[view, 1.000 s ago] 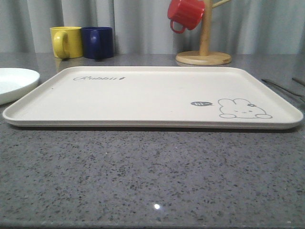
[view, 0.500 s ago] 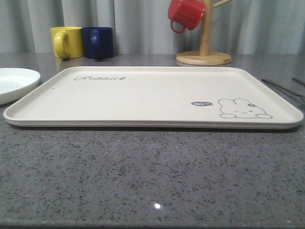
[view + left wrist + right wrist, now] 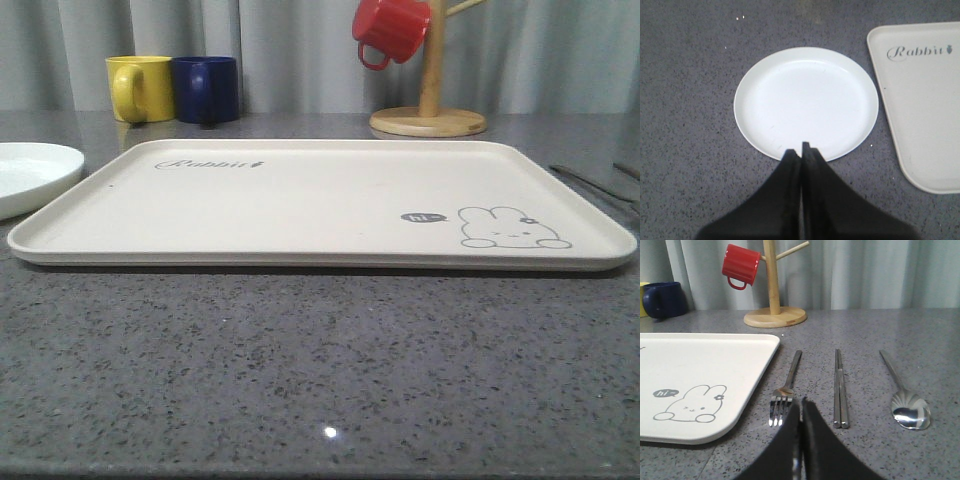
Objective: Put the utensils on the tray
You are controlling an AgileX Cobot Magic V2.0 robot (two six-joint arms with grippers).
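1. You are at the very start: the tray [image 3: 300,200] is bare, and nothing has been picked up. Both sets of jaws are pressed together and hold nothing.
2. Your left gripper [image 3: 801,150] hovers over the near rim of the plate [image 3: 805,100], which sits on the table [image 3: 685,100] just beside the tray's "Rabbit" corner.
3. Your right gripper [image 3: 801,407] points almost level above the table, its tips short of the fork. Beyond the fork, further from the tray, lie the chopsticks [image 3: 840,390], then the spoon [image 3: 905,400], all side by side on the table.
4. The next move, I judge, calls for spreading one pair of jaws, then lowering around the fork's slim handle or over the plate's rim.
5. The utensils are thin, shiny metal lying flat; expect little to pinch. The plate is shallow, white and round.
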